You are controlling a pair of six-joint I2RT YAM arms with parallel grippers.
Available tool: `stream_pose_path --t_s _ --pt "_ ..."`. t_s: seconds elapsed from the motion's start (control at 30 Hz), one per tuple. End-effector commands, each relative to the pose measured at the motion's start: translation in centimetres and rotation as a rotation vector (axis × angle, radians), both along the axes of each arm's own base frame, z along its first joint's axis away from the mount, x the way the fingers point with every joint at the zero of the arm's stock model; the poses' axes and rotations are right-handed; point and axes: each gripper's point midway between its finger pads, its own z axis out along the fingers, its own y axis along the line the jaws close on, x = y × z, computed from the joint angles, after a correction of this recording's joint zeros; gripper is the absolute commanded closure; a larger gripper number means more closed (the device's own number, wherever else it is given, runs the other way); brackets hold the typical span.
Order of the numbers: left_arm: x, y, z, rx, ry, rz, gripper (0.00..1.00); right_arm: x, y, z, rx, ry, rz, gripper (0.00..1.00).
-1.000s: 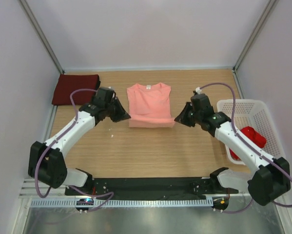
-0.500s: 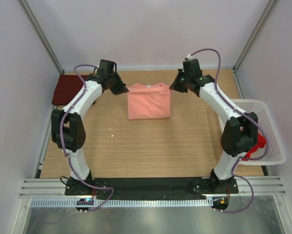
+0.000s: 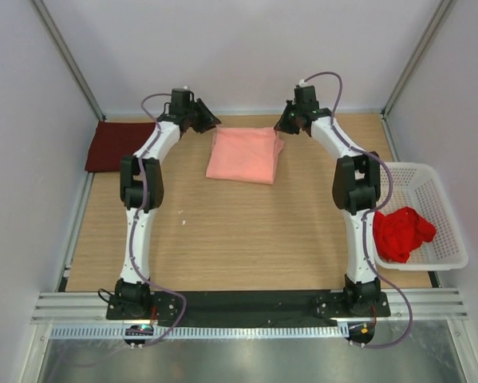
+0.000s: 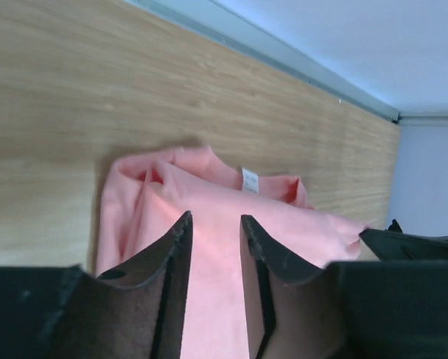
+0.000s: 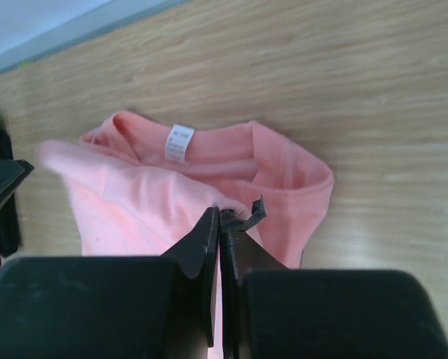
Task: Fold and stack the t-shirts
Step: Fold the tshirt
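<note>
Two shirts look folded but unstacked, maroon shirt (image 3: 115,146) upper left, salmon-pink shirt (image 3: 242,155) top centre; red shirt (image 3: 402,233) lies crumpled in basket (image 3: 446,199); left gripper (image 3: 211,124) slightly spread, right gripper (image 3: 281,128) pressed together.

- salmon-pink t-shirt (image 3: 242,154), plain, white neck label (image 5: 179,142)
- dark maroon t-shirt (image 3: 115,146), table's (image 3: 246,239) far left corner
- bright red t-shirt (image 3: 402,233)
- basket (image 3: 420,177): white, perforated
- table: pale wood grain

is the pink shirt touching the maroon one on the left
Apart. The top external view shows bare wooden table between the salmon-pink t-shirt and the dark maroon t-shirt.
</note>
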Motion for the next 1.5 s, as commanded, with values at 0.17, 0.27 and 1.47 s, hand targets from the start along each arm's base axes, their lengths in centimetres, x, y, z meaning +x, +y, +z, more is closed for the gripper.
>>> stream_pose_path --t_s 0.17,0.27,1.47 --pt "3.9 1.4 4.1 -0.068 -0.16 -0.014 0.52 3.0 -3.8 0.9 0.066 -0.058 -0.1 0.63" --pt "2.4 2.0 5.2 -0.027 -0.166 -0.015 0.52 1.3 -3.8 0.6 0.068 -0.052 -0.087 0.6" --pt "-17.4 2.3 -7.0 0.193 0.257 -0.159 1.0 -18.0 1.9 -7.1 0.242 0.159 0.311 0.68"
